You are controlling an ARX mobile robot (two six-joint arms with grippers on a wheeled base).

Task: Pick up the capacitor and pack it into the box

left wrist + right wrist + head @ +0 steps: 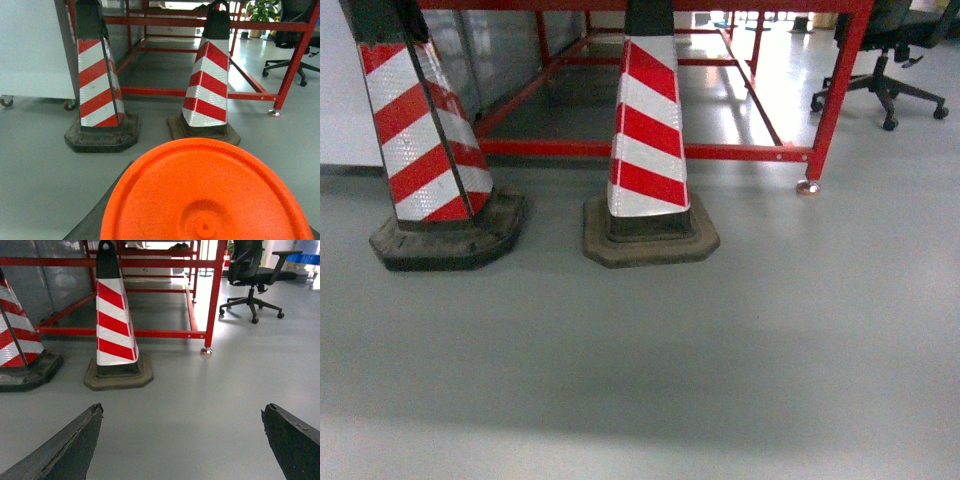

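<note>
- Your left wrist view is filled at the bottom by the round orange end of the capacitor (207,192), very close to the lens; a dark finger (97,220) shows beside it at lower left.
- It sits right at the left fingers, which appear clenched on it, though you only see one of them.
- Your right fingers (60,445) are released: the two dark tips stand far apart at the bottom corners of the right wrist view, with bare grey floor (190,415) between them.
- Neither arm shows in your head view.
- The box appears in none of your three views.
- Ahead of you on the floor stand two red-and-white striped traffic cones on dark bases, the left cone (425,140) and the right cone (648,140), near each other but apart.
- Behind the cones you see a red metal frame (650,150), and a black office chair (885,75) stands to its right.
</note>
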